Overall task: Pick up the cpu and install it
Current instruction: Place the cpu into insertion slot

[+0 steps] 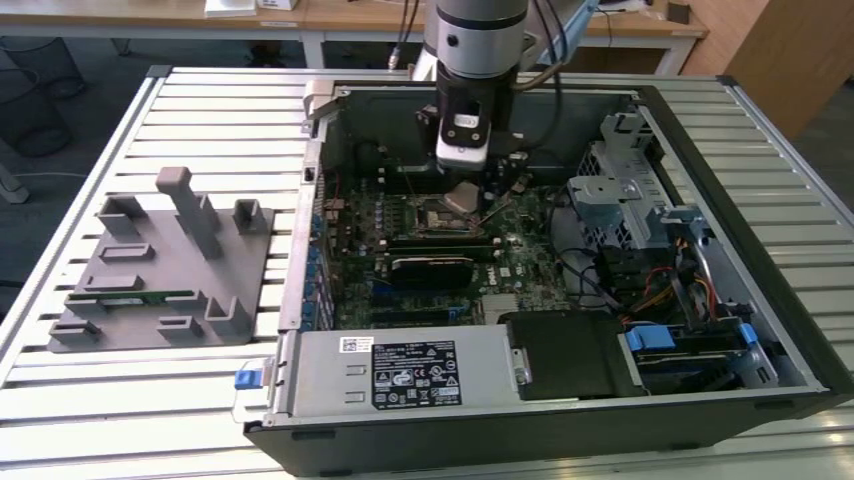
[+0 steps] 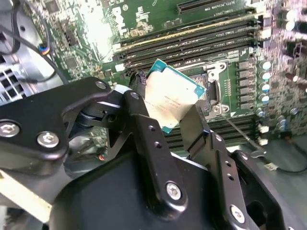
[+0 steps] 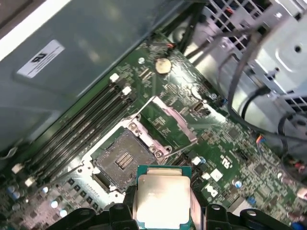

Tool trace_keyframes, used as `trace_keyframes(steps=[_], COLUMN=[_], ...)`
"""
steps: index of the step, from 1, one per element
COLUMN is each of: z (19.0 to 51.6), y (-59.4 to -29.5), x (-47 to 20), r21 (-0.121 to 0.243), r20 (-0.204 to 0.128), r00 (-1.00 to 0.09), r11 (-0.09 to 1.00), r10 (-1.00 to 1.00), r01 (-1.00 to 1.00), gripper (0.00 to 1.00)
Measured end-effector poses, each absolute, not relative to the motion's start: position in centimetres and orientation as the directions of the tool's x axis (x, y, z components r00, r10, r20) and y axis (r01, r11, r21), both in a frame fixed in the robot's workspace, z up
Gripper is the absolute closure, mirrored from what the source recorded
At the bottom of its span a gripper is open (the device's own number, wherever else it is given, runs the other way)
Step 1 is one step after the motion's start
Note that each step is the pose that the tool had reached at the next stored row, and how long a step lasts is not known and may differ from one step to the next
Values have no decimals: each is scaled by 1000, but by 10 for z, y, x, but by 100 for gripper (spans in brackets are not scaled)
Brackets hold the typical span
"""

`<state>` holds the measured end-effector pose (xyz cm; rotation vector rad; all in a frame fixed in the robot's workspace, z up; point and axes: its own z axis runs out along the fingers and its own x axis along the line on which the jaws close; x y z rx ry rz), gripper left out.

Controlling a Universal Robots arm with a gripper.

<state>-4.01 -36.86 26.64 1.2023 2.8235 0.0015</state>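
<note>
Under the gripper (image 1: pixel 463 193), and reaching out well past it on every side, lies a pale slatted metal table (image 1: pixel 200 120), bright under even light. Beyond the gripper, past the table's far edge, stand light wooden desks (image 1: pixel 350 14) on white legs. Well off to the exterior view's left of it, a dark wire bin (image 1: pixel 30 105) sits on grey-blue floor (image 1: pixel 60 200) (dull, no shine); far to its right, a wooden panel (image 1: pixel 787 50).
</note>
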Motion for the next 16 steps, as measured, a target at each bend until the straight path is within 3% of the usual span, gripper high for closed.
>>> trace_keyframes(steps=[16], z=[266], y=[-369], x=[-40], r21=[28], r20=[-68], r00=[-477], r11=[479], r10=[877], r01=[877], gripper=[47])
